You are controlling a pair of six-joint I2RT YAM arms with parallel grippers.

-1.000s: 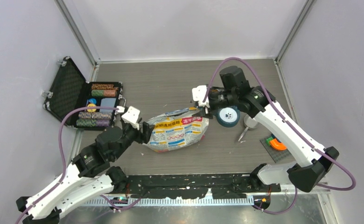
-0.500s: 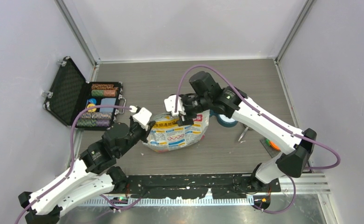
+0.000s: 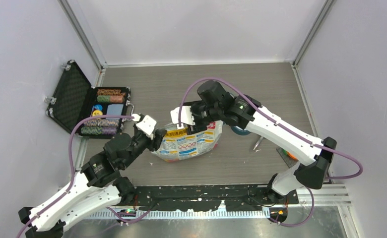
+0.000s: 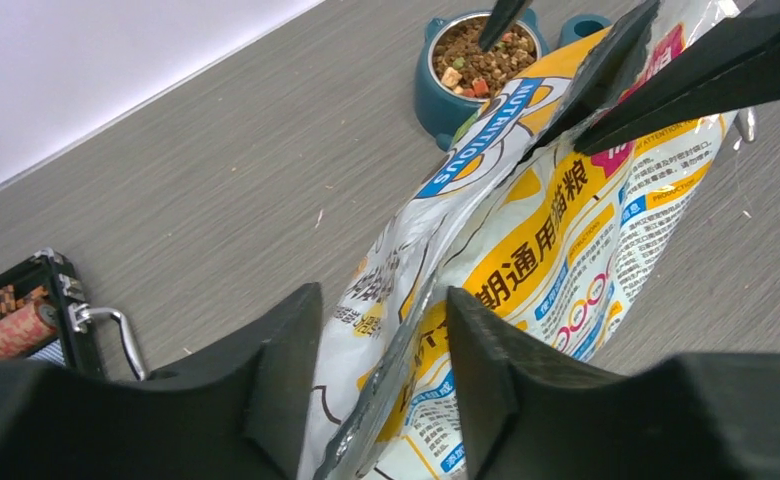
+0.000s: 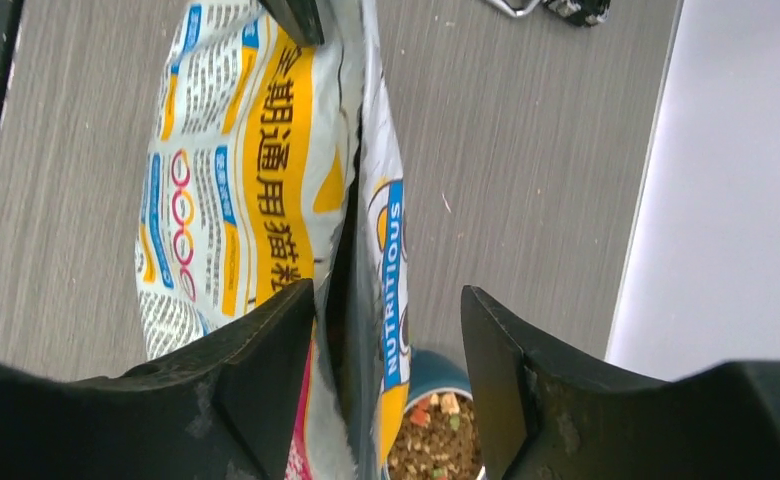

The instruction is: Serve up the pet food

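There is one bag [image 3: 189, 143] of pet food on the table [image 3: 181, 89]. One teal bowl [image 4: 428, 100] sits just beyond its right end, one open case of poker chips [image 3: 71, 94] stands well off to the left, and two arms reach in.

The only pet food [image 4: 486, 62] I can see is in the bowl: a heap of small brown pellets with a few orange, green and pale bits.

The bag's long axis runs left to right, its right end a little farther back. It has white and yellow print and a blue "NUTRITIOUS" strip, and a dark slit gapes along its upper edge.

The left arm's fingers [image 4: 266, 400] pinch the bag's left end, which fills the gap between them. The right arm's fingers [image 5: 256, 380] stand spread astride the upper edge near the bowl, with space showing on one side.
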